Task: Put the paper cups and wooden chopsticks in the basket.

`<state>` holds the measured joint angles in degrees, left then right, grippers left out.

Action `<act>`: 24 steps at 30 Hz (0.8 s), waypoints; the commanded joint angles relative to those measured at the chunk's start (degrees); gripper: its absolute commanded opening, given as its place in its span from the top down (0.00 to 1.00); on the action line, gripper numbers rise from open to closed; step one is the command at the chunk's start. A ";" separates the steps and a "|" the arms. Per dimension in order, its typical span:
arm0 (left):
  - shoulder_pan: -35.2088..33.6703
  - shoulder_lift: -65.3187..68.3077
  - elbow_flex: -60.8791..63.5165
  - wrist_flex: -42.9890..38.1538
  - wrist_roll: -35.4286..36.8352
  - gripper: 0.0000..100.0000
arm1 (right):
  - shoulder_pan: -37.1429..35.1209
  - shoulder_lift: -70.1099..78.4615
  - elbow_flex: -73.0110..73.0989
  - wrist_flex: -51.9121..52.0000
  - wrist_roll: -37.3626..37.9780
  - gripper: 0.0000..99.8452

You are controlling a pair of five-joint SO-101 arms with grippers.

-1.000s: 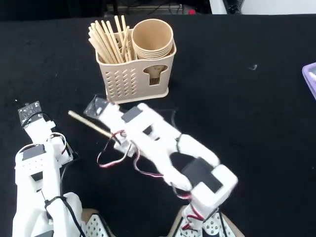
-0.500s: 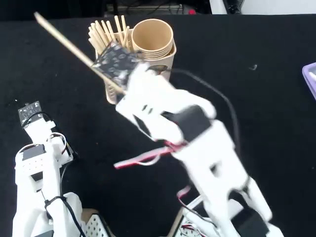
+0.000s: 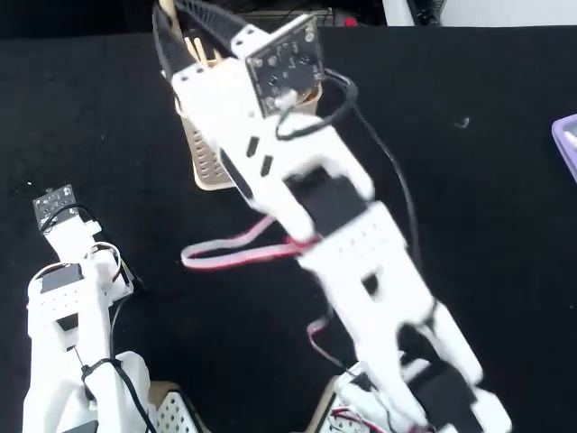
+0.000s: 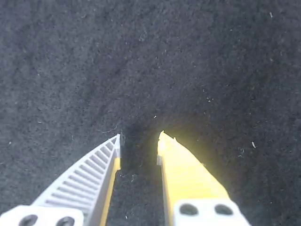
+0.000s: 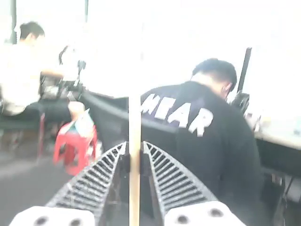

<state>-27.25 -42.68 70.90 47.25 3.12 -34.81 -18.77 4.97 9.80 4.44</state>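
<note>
Right arm [image 3: 343, 234] is stretched out long from the near edge of the table, diagonally up toward the far left, with its wrist over the basket [image 3: 206, 161]. From the wrist cam the right gripper [image 5: 135, 143] is aimed out at the room rather than down at the table, and both fingers are pinched tight on a single wooden chopstick [image 5: 135, 113].

The stick's long axis runs crosswise to the fingers, standing upright between their tips. In the high view a tan tip pokes out by the far edge of the table, just beyond the basket.

Left arm [image 3: 68, 298] sits folded at the near left, well apart from all this. The left gripper [image 4: 138, 141] points down at the black table [image 4: 197, 56] with its fingers a little apart and nothing between them.

The basket is mostly covered by the right arm, so only its slotted left wall shows. The bundled chopsticks [image 3: 194, 47] stick up out of it, right beside the gripper. A red cable [image 3: 230, 254] loops off the arm's side, and something purple [image 3: 566, 144] sits at the far right edge of the table.
</note>
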 commanded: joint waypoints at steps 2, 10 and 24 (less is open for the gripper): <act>0.13 -1.23 -0.48 -0.62 -0.26 0.86 | 3.34 6.99 -1.01 -8.88 -0.62 0.99; 0.22 -1.23 -0.40 -0.62 -0.26 0.86 | 7.12 18.15 -1.01 -8.88 -0.62 0.99; 0.22 -1.23 -0.40 -0.62 -0.26 0.86 | 6.42 20.88 -0.04 0.44 -0.97 0.87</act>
<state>-27.25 -42.68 70.90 47.25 3.12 -28.66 2.86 5.14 8.84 4.00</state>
